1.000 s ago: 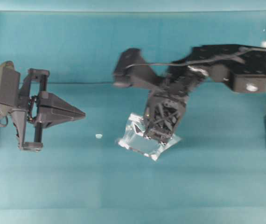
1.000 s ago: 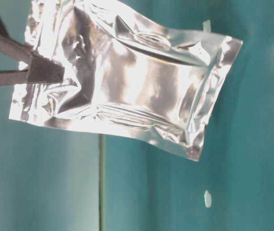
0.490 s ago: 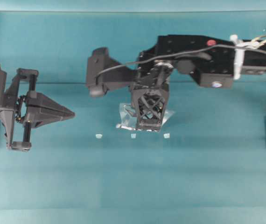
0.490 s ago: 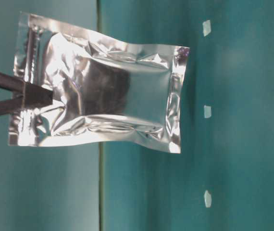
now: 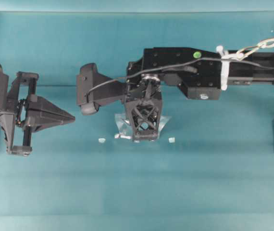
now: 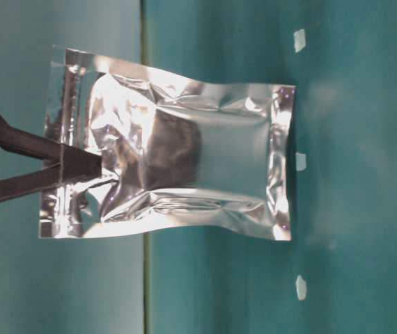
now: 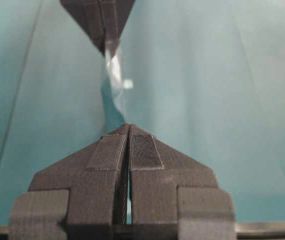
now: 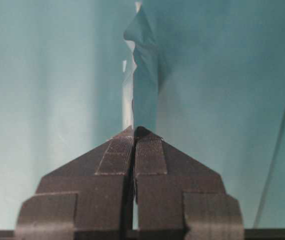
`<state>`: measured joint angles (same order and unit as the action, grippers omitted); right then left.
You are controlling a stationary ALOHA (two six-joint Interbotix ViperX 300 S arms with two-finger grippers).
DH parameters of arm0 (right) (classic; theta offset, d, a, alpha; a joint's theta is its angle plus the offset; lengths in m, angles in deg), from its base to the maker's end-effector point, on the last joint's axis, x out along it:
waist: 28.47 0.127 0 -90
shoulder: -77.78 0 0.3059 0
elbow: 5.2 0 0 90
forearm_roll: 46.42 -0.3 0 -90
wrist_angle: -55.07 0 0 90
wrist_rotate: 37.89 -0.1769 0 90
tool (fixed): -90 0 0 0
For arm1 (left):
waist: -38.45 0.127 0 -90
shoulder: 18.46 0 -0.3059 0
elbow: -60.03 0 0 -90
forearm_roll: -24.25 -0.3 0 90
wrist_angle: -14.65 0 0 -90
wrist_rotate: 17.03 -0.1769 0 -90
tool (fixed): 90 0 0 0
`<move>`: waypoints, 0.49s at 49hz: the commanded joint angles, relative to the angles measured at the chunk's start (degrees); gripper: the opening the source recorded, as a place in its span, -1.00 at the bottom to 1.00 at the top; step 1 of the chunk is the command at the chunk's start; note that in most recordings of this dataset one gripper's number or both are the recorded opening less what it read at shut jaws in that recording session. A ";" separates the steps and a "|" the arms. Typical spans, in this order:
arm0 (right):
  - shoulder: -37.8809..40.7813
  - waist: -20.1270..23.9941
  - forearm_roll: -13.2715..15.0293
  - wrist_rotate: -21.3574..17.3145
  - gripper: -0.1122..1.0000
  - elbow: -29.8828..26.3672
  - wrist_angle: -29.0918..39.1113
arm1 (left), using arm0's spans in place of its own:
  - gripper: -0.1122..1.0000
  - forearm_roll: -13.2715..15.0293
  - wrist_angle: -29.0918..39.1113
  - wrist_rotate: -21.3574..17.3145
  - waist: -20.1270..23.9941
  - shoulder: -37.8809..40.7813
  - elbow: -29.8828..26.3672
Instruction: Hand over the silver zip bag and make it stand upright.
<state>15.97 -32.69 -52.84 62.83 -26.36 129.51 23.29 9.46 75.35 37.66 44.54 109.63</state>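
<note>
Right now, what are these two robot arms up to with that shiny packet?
The right gripper is pointing down over the teal table, pinching the silver zip bag by its zip end so it hangs edge-on. The bag's bottom edge is at or just above the cloth, in line with three small white scraps; whether it touches is unclear. The left gripper is shut, empty, off to the side, pointing toward the bag.

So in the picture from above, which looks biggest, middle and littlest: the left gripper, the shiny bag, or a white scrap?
From largest to smallest, as they look in the overhead view:
1. left gripper
2. silver zip bag, though the right gripper hides much of it, so its full size is unsure
3. white scrap, by far the smallest
</note>
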 commanded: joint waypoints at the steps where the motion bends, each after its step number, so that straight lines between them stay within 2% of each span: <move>1: -0.53 0.44 0.09 0.70 -0.81 -1.23 -0.18 | -0.95 -0.09 -0.26 0.26 0.09 0.00 -0.09; 12: 0.00 1.05 0.00 0.70 -0.81 -1.58 0.09 | -0.95 -0.09 -0.44 0.79 0.53 0.00 1.23; 24: 0.26 1.23 0.09 0.62 -0.81 -1.49 -0.18 | -0.94 -0.09 -0.79 4.13 2.20 2.81 2.20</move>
<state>16.67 -31.81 -52.84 62.83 -26.98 129.60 23.29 9.37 79.04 39.51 46.38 112.00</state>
